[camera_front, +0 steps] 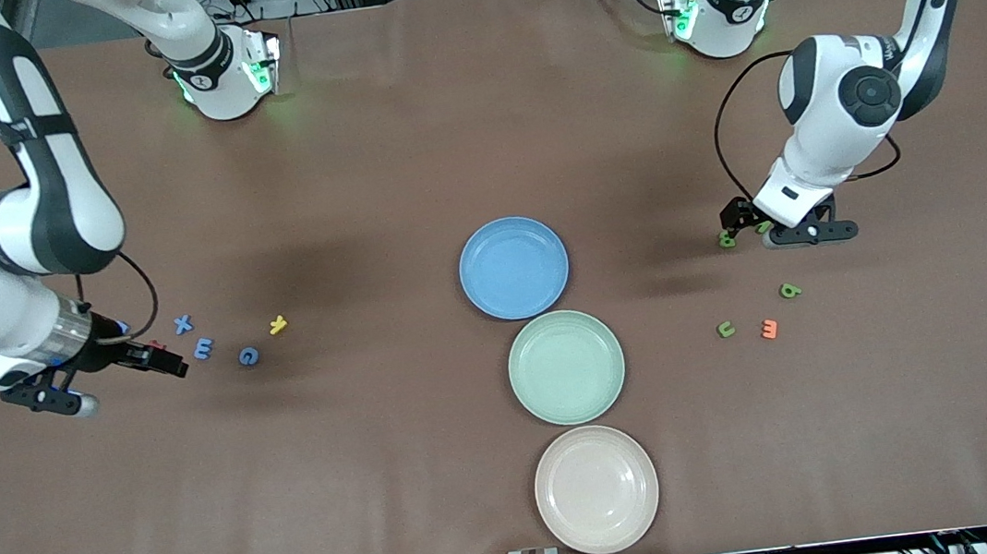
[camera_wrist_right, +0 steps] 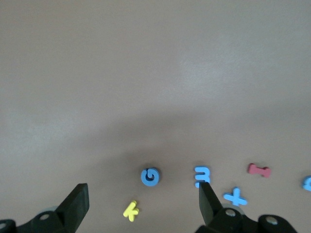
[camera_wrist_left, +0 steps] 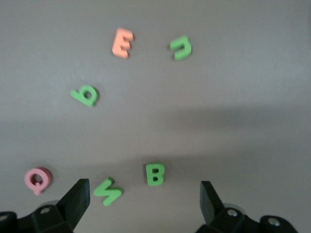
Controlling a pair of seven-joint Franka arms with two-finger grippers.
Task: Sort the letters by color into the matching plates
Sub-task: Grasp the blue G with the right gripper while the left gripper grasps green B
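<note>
The pinkish-beige plate point(camera_front: 597, 489) is seen nearest the front camera, then the mint green plate point(camera_front: 566, 366), then the blue plate point(camera_front: 513, 267); all three hold no letters. Toward the left arm's end lie an orange E point(camera_front: 769, 329), a green U point(camera_front: 726, 329) and a green b point(camera_front: 790, 290). The left gripper point(camera_front: 743, 225), fingers spread, is well above a green B point(camera_wrist_left: 155, 174), a green S point(camera_wrist_left: 108, 191) and what may be a pink Q point(camera_wrist_left: 37, 179). The right gripper point(camera_front: 157, 354), also spread, is over the table beside a blue E point(camera_front: 203, 349), blue G point(camera_front: 249, 355), blue X point(camera_front: 183, 324) and yellow K point(camera_front: 278, 324).

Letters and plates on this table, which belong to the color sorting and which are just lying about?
Job: blue plate, green plate, beige plate, blue letters, green letters, pink letter.
No matching plate: yellow letter, orange letter, red letter.
</note>
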